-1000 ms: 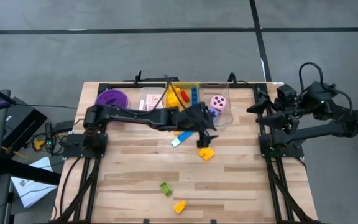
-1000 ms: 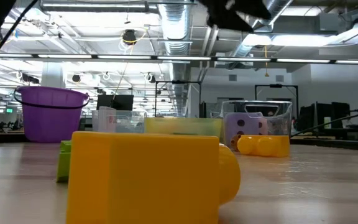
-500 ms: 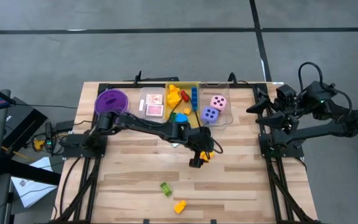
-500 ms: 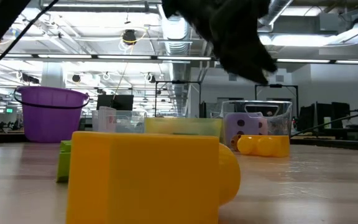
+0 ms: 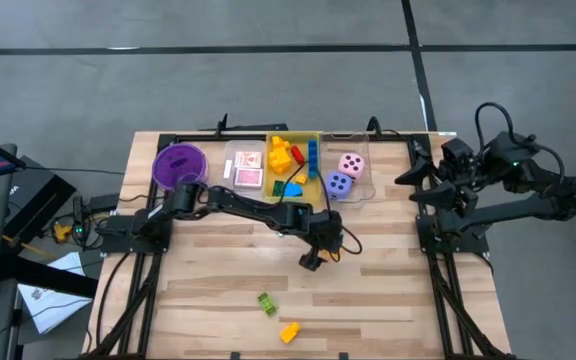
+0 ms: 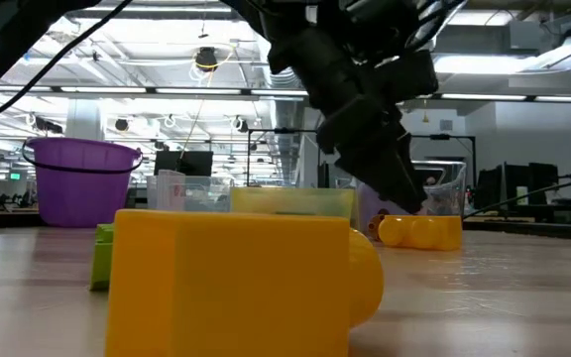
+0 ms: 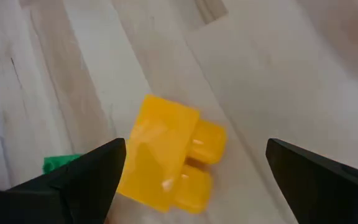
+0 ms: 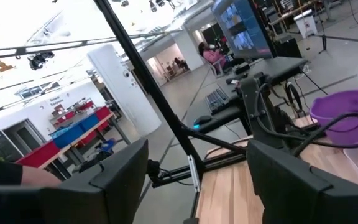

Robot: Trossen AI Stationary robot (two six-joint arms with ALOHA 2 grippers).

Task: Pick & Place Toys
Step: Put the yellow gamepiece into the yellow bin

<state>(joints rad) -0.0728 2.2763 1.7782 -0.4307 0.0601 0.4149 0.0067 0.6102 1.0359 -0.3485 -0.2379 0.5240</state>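
One yellow plastic building block [image 7: 169, 155] lies mid-table, at four o'clock from centre, directly under my left gripper [image 5: 312, 261], fingers spread wide. If I descend off-centre, a finger could knock it aside. Right gripper [image 5: 408, 178] waits at three o'clock, fingers apart.

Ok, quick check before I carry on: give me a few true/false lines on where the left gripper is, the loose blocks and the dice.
1. The left gripper hangs open over a yellow block. True.
2. The pink die and purple die lie loose on the table. False: both sit in the clear bin.
3. A green block and another yellow block lie near the table's front edge. True.
4. The right gripper is shut on a playing card. False: it holds nothing and is parked over the table's right side.
5. The purple bowl stands at the table's back left. True.
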